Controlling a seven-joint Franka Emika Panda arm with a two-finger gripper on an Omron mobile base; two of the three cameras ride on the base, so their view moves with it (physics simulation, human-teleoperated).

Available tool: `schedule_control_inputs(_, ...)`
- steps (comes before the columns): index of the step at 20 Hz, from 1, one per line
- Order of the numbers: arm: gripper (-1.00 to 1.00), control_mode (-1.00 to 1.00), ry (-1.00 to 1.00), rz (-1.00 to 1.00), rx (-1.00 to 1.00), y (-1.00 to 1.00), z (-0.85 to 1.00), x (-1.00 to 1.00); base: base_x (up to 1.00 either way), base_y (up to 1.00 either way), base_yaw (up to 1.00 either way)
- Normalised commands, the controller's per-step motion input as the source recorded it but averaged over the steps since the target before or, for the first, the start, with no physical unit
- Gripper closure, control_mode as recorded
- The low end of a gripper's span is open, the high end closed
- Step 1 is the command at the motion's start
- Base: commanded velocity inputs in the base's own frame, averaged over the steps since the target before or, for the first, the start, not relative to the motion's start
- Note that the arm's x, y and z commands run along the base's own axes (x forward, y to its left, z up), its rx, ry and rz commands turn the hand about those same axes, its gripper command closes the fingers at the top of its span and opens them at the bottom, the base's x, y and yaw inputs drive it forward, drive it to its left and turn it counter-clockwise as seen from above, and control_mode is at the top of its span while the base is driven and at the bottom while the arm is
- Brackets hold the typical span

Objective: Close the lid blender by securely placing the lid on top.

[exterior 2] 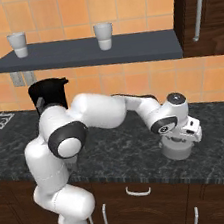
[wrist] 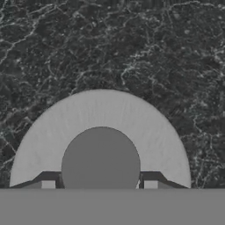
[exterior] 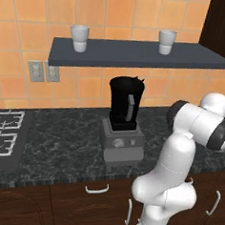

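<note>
My blender point(exterior: 125, 116) stands upright on the dark counter point(exterior: 59, 148), well left of the lid, its black tapered jar open at the top above a boxy grey base with a round dial. The lid point(exterior 2: 178, 149), a round grey disc with a raised centre knob, lies flat on that same counter.

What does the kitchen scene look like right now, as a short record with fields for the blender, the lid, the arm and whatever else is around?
blender: black jar on a grey base, standing on the dark counter, top open
lid: round grey lid with a raised centre knob, lying on the counter to the blender's right
gripper: gripper low over the lid, jaws either side of the knob; grip cannot be told
shelf: dark wall shelf holding two white cups
stove: burners at the counter's left end
</note>
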Motion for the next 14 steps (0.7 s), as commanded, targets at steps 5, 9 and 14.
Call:
schedule_control_inputs(5, 1.0, -1.0, -0.04, 0.23, 0.0, 0.61, 1.0, -0.31, 0.0, 0.0, 0.0)
schedule_control_inputs(9, 1.0, -1.0, -0.1, 0.21, 0.0, 0.7, 1.0, -0.22, 0.0, 0.0, 0.0)
schedule_control_inputs(14, 1.0, -1.0, -0.16, 0.16, 0.0, 0.62, 1.0, -0.21, 0.0, 0.0, 0.0)
